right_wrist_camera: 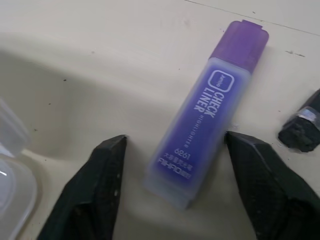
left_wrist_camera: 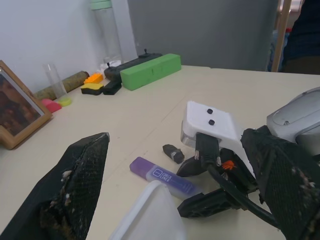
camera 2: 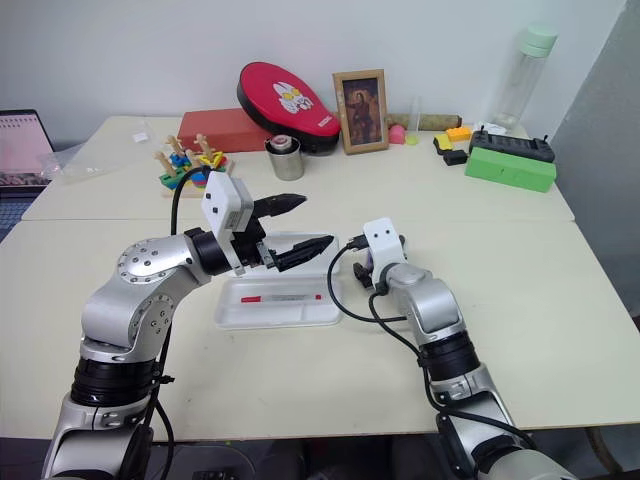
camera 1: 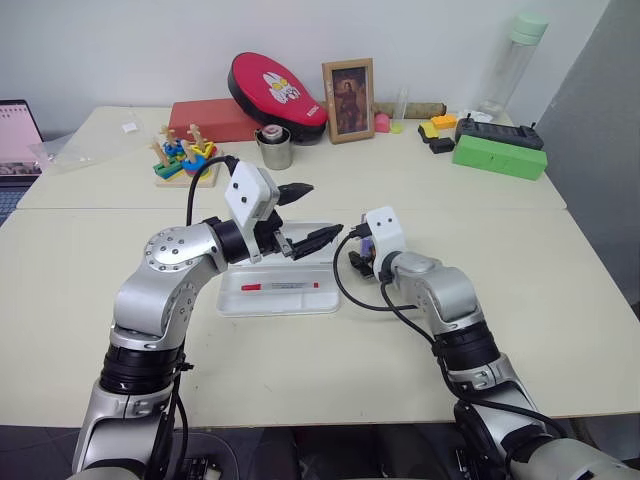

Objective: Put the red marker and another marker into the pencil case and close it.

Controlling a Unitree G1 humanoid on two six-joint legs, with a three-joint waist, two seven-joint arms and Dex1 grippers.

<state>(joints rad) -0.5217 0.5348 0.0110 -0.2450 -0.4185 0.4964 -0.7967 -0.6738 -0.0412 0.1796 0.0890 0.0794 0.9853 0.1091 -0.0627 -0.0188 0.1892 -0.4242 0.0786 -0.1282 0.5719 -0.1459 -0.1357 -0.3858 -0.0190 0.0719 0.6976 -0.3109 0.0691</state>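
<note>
Red marker [camera 1: 280, 286] in pencil case [camera 1: 232, 300]; another marker [right_wrist_camera: 206, 116] on table [camera 1: 560, 300] right of case.

A chunky purple marker [right_wrist_camera: 205, 107] lies flat between the right claw's [right_wrist_camera: 175, 195] spread fingers. A slim red-capped white marker [camera 1: 280, 286] lies in the open, flat white plastic pencil case [camera 1: 232, 300] beside that claw.

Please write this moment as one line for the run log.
red marker: in pencil case | purple marker: on table, between open right gripper fingers | left gripper: open, empty
</note>
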